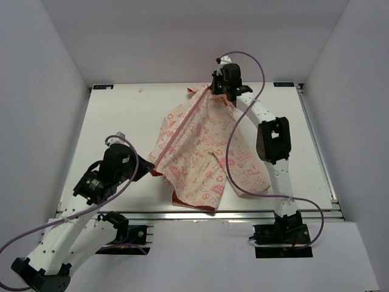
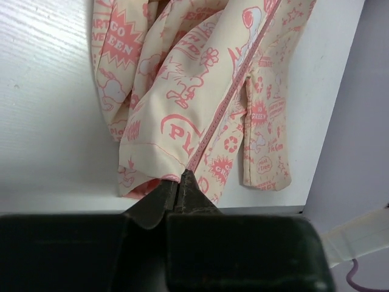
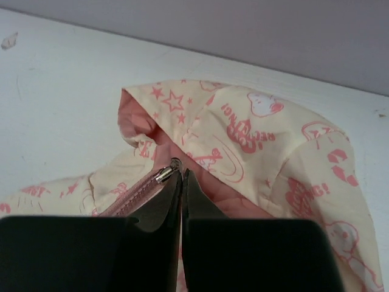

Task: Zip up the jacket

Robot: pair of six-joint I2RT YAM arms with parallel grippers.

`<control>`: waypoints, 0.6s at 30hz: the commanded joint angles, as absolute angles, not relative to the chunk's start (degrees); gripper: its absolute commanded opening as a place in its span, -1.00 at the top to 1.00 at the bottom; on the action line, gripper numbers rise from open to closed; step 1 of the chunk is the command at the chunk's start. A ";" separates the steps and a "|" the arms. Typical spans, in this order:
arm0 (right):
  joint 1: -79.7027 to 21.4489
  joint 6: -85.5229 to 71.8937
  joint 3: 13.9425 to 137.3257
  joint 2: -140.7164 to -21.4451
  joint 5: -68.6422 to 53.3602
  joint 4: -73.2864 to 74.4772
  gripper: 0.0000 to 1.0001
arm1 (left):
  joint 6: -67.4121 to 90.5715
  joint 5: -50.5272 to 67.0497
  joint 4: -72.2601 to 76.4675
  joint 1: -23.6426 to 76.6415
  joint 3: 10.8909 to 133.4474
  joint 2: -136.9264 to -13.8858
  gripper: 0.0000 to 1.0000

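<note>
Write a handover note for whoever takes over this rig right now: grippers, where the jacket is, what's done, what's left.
Left gripper: shut on the jacket at its bottom hem, at the zipper's lower end.
Right gripper: shut on the zipper pull, up by the hood end.
The jacket lies on the table, stretched between both grippers.
Done: the zipper strip looks closed along its visible length.
Left: confirm the pull is fully up, then release both.

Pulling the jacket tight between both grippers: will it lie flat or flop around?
Likely floppy: the jacket lies in soft folds and wrinkles either side of its zipper strip. Probably light, thin fabric bunching at the hem. Only the zipper line, straight between the left gripper and right gripper, should hold taut; the panels would likely sag.
</note>
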State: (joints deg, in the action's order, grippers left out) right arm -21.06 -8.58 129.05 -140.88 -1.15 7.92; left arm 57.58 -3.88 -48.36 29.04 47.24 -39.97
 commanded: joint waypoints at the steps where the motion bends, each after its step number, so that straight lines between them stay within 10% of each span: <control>1: -10.72 -2.90 118.26 -133.18 4.45 -10.44 1.00 | 55.47 -0.09 -60.04 29.53 46.23 -39.89 0.79; 2: -10.72 -2.90 111.43 -130.81 0.74 -11.33 0.98 | 54.94 -0.17 -59.25 29.53 46.67 -41.03 -0.31; 3: -10.81 -3.42 108.66 -126.43 -3.21 -11.51 -0.56 | 54.50 -0.61 -58.19 29.53 47.37 -42.18 -0.95; 4: -10.81 -4.21 106.28 -124.39 -7.60 -10.82 -0.78 | 53.45 -1.49 -57.84 29.53 49.37 -43.32 -0.96; 18: -10.55 -15.99 70.34 -82.13 0.00 11.51 -0.79 | 37.03 -11.11 -37.07 20.33 65.22 -63.71 -0.96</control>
